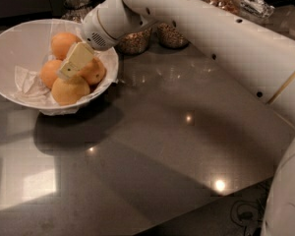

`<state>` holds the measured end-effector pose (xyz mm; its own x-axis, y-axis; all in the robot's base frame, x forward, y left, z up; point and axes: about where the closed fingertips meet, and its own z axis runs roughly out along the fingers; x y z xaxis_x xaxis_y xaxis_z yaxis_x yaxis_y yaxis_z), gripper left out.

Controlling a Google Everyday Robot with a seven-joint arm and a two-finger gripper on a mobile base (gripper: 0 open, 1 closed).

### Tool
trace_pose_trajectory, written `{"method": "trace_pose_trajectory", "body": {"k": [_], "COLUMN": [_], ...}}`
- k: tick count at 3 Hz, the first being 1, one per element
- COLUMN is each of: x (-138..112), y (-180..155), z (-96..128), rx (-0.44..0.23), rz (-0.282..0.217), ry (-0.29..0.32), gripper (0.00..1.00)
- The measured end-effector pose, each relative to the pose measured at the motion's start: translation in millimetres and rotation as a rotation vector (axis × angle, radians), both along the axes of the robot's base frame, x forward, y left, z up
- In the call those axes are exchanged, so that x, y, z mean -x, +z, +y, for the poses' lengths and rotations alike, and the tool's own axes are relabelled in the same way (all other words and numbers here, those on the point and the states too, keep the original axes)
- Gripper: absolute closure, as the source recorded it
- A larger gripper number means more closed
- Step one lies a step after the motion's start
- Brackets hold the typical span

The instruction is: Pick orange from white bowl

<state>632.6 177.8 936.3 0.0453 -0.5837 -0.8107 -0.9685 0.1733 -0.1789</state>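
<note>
The white bowl (pixel 10 43) stands at the left of the dark table, lined with crumpled white paper, and holds four fruits. The orange (pixel 95 72) lies at the bowl's right side, deep orange, partly hidden by my gripper. An orange fruit lies at the back, a paler yellow-orange one at the front (pixel 69 91), and a smaller orange one (pixel 49 73) at the left. My gripper (pixel 73 62) reaches down into the bowl from the upper right. Its pale tip sits among the fruits, just left of the orange and above the front fruit.
Two glass jars of grain (pixel 169 36) stand behind the bowl at the back of the table. My white arm (pixel 226 38) crosses the upper right of the view. The table's dark glossy top (pixel 152 146) spreads to the front and right.
</note>
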Motion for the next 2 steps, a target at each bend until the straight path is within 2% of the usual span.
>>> {"method": "trace_pose_trajectory", "body": {"k": [1,2], "x": [-7,-19], "y": [1,17], "z": [5,17], "rx": [-0.029,-0.018], "rz": [0.013,-0.001], "ry": [-0.07,-0.13], "gripper": [0.0,0.0]}}
